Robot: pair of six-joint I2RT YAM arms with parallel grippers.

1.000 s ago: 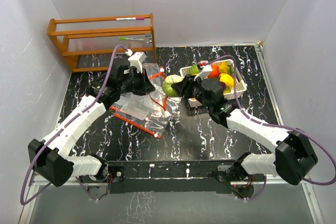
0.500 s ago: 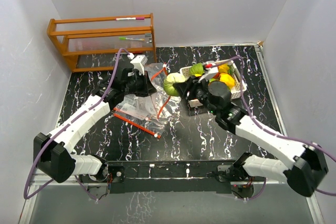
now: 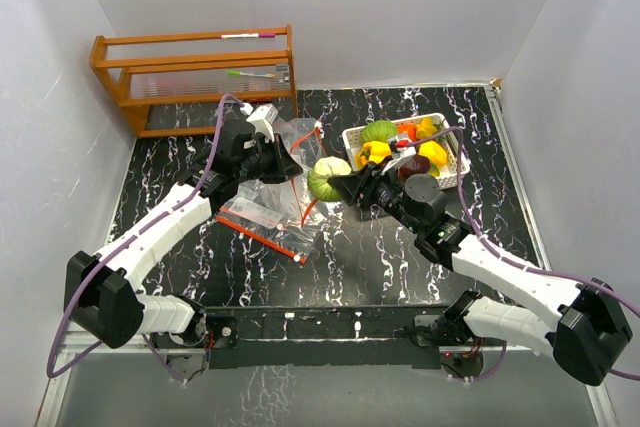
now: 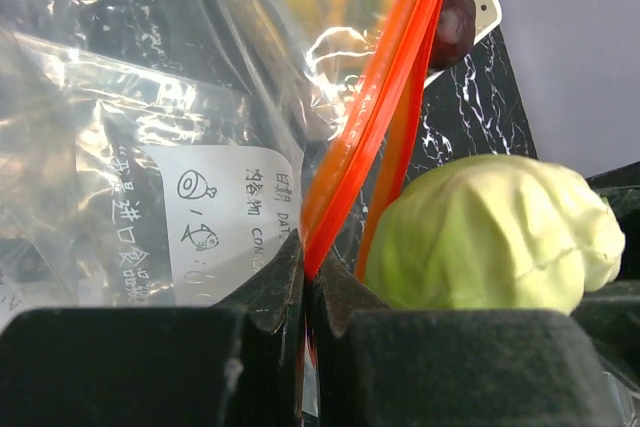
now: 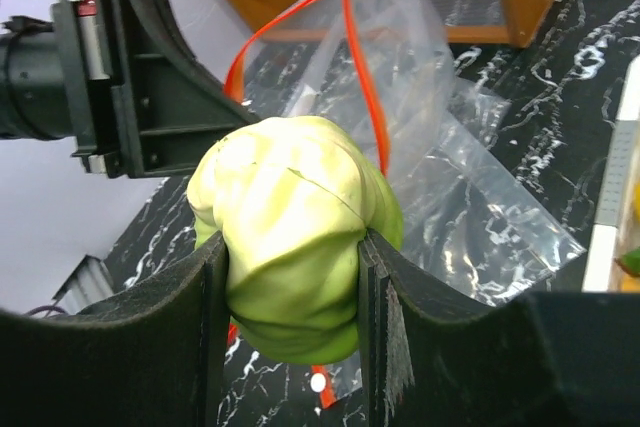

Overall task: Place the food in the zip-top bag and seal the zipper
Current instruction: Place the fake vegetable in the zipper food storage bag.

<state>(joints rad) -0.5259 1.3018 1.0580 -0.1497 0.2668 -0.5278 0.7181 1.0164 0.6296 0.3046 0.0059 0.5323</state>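
Nearest, the zip-top bag (image 3: 262, 215) lies crumpled on the black marbled table (image 3: 350, 257). It is clear plastic with a printed white label. At its 1 o'clock corner the left gripper (image 3: 288, 167) is pinched fully closed on the orange zipper strip (image 4: 385, 107), holding that edge raised.

Just beside the strip, at its 3 o'clock, the right gripper (image 3: 340, 185) is clamped on 1 pale green cabbage (image 5: 290, 237). Its 2 fingers are spread about the toy's width and press its sides. In the top view the cabbage sits outside the plastic, close to the bag mouth.

Further back, at 2 o'clock, a white basket (image 3: 455, 159) holds the rest of the food: 1 green piece (image 3: 380, 131), yellow pieces (image 3: 433, 152), 1 red piece (image 3: 406, 134) and 1 dark maroon piece (image 3: 412, 163).

Farthest, at 11 o'clock, a wooden rack (image 3: 195, 72) stands against the back wall.
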